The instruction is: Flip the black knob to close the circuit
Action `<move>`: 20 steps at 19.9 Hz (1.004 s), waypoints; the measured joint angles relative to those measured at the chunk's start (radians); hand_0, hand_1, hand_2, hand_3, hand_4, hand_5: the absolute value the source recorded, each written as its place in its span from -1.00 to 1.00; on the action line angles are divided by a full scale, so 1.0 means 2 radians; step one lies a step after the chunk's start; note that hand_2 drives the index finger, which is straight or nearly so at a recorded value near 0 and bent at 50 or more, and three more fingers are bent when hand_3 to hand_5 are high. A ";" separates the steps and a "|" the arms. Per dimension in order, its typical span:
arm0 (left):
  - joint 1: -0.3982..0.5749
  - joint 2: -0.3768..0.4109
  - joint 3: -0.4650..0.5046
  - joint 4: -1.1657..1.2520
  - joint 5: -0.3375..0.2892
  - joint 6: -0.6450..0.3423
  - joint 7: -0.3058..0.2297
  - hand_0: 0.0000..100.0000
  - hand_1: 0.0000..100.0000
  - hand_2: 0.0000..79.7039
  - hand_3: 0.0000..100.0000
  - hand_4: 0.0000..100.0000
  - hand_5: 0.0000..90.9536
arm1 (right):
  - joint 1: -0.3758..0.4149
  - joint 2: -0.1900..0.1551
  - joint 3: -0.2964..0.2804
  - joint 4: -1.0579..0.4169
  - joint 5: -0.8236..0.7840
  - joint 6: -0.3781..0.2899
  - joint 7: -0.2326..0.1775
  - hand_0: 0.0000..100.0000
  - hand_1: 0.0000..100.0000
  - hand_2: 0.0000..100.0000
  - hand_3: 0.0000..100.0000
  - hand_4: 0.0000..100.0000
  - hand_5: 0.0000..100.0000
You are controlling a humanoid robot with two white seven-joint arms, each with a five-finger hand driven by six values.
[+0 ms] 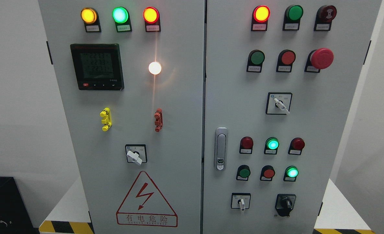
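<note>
- Neither of my hands shows, so I cannot tell how my fingers stand.
- Reaching has not begun; next I must bring a hand to the black knob (286,204), low on the cabinet (179,130).

No robot hand seen in head view. No arm, wrist or finger seen at lower left, lower right or bottom edge. Pose and finger state of both sides cannot be judged from this frame.
</note>
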 measured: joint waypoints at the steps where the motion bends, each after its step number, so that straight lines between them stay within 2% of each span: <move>1: 0.000 0.000 0.000 0.000 0.000 0.000 0.000 -0.76 0.11 -1.00 -1.00 -1.00 -1.00 | -0.005 -0.001 -0.003 0.000 0.001 0.000 0.004 -1.00 -1.00 0.92 1.00 1.00 1.00; 14: 0.000 0.000 0.000 0.000 0.000 0.000 0.000 -0.76 0.11 -1.00 -1.00 -1.00 -1.00 | -0.043 -0.010 -0.022 0.000 0.006 -0.001 0.030 -1.00 -1.00 0.92 1.00 1.00 1.00; 20: 0.000 0.000 0.000 0.000 0.000 0.000 0.000 -0.76 0.11 -1.00 -1.00 -1.00 -1.00 | -0.057 -0.012 -0.026 0.000 0.011 0.007 0.033 -1.00 -1.00 0.92 1.00 1.00 1.00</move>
